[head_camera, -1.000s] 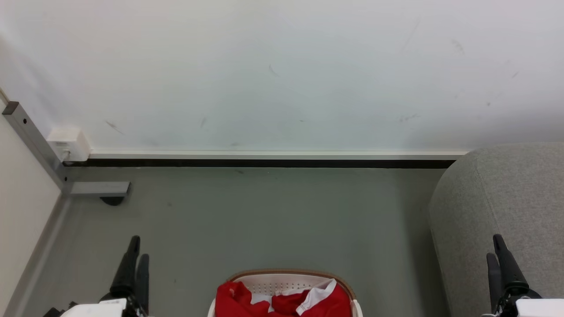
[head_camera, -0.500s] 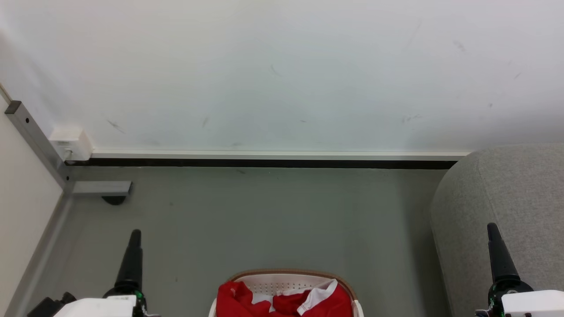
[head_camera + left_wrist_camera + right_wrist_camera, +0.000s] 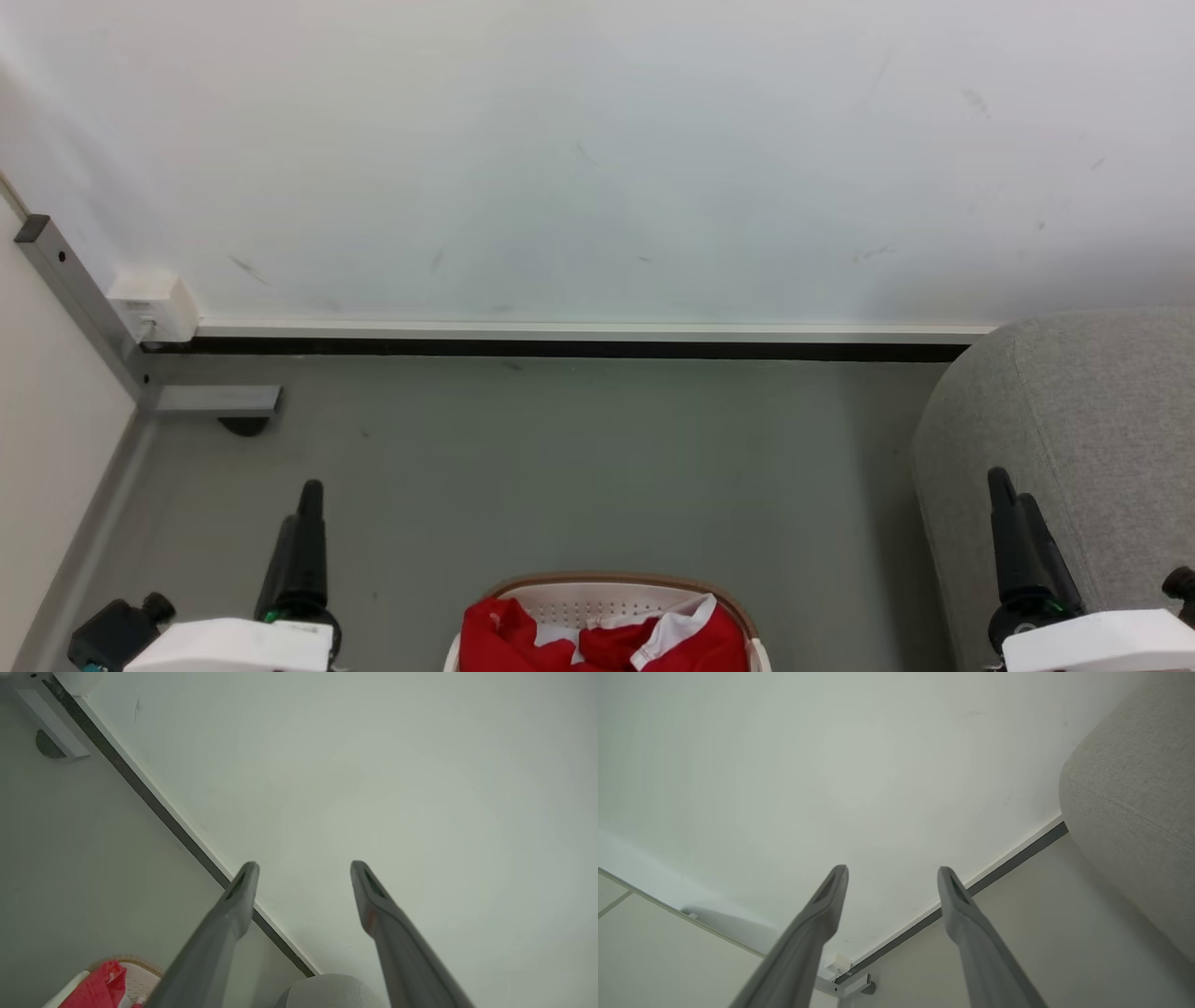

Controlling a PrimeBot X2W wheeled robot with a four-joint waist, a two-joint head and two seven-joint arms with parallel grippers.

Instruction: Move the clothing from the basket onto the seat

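Note:
The red clothing (image 3: 602, 644) with a white collar lies bunched in the cream basket (image 3: 621, 588), tan-rimmed, at the bottom middle of the head view. The left wrist view shows a corner of the clothing (image 3: 96, 988) and basket (image 3: 138, 982) at its lower left. The light grey seat (image 3: 1074, 439) rises at the right; its rounded side (image 3: 1134, 812) shows in the right wrist view. My left gripper (image 3: 301, 509) stands left of the basket, open and empty (image 3: 303, 868). My right gripper (image 3: 1013, 495) stands in front of the seat, open and empty (image 3: 892, 872).
A white wall (image 3: 597, 159) with a dark baseboard (image 3: 560, 346) runs across the back. A grey metal frame leg (image 3: 201, 399) and a white box (image 3: 152, 301) sit at the far left corner. Grey floor (image 3: 579, 467) lies between basket and wall.
Both grippers have shifted inward toward the basket and turned about their wrists, with more of each white wrist housing in view. The basket and clothing have not moved.

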